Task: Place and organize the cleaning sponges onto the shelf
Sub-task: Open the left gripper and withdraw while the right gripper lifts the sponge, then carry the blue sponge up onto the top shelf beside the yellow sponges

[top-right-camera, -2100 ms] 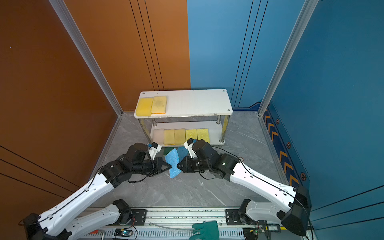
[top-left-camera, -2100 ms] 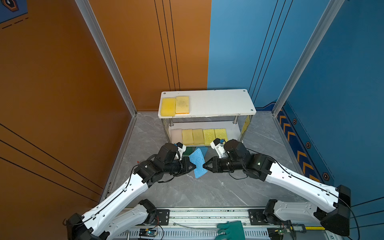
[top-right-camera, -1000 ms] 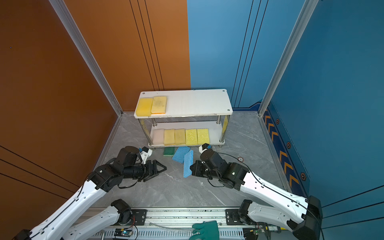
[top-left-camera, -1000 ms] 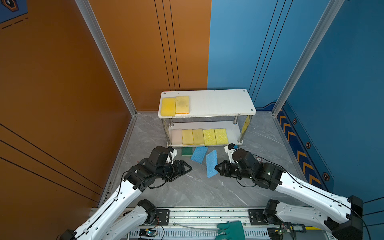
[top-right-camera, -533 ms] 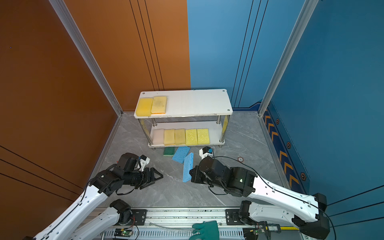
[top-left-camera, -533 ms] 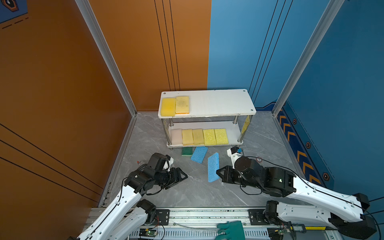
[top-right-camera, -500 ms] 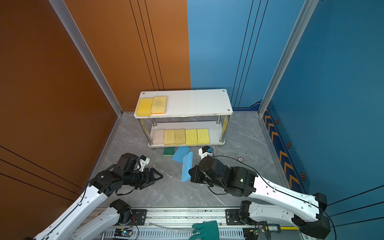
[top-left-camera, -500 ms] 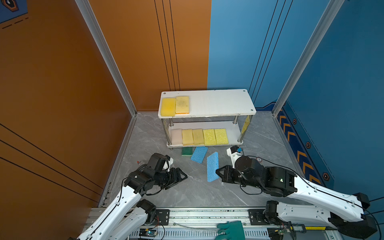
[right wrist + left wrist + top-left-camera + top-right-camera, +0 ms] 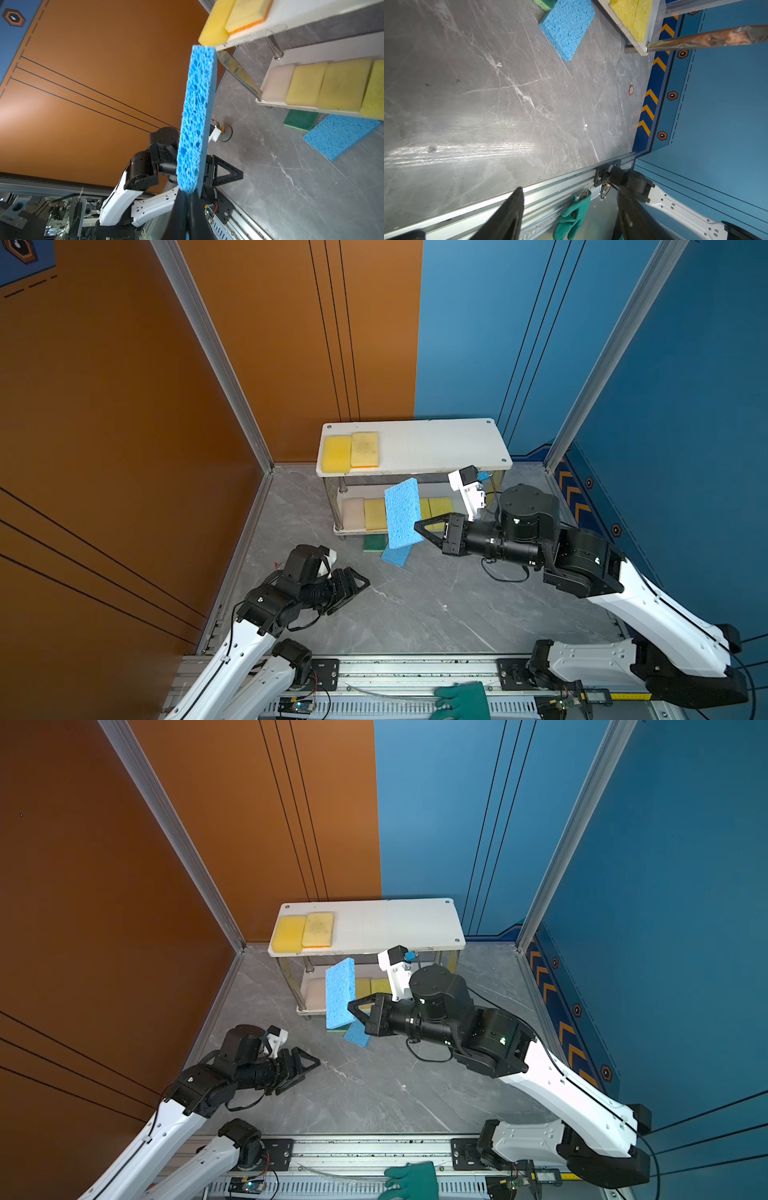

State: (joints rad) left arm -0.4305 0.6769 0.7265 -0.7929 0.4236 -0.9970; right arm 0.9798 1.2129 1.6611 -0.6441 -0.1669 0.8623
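Pinched tight in the right claw (image 9: 415, 524), by its lower end: a blue sponge (image 9: 401, 512), held clear of the counter (image 9: 415, 614) in front of the shelf (image 9: 436, 443). Standing near upright, long axis running from the claw up toward the front edge of the top board (image 9: 311, 12), broad face turned to both top views. Seen edge-on from the right wrist instead, thin and full of pores, upper end close by the yellow pair (image 9: 245, 14) on that board; touching it or just short, hard to tell.

Flat on the counter at the foot of the shelf: a second blue sponge (image 9: 395, 556), long axis slanting in toward the shelf, just beside a green sponge (image 9: 374, 543). Partly hidden behind the held one in both top views; clearer from both wrists.

On the lower board (image 9: 332, 49), side by side, long axes front to back: a pink sponge (image 9: 277, 81), then yellow ones (image 9: 342, 83). Partly covered in the top views, open to the right wrist.

Nothing in the left claw (image 9: 357, 588): spread wide, low over the counter's left part, well apart from every sponge. Gap between its fingers (image 9: 508, 214) shown from the left wrist, with a glove (image 9: 575, 214) on the front rail (image 9: 546, 195) beyond.
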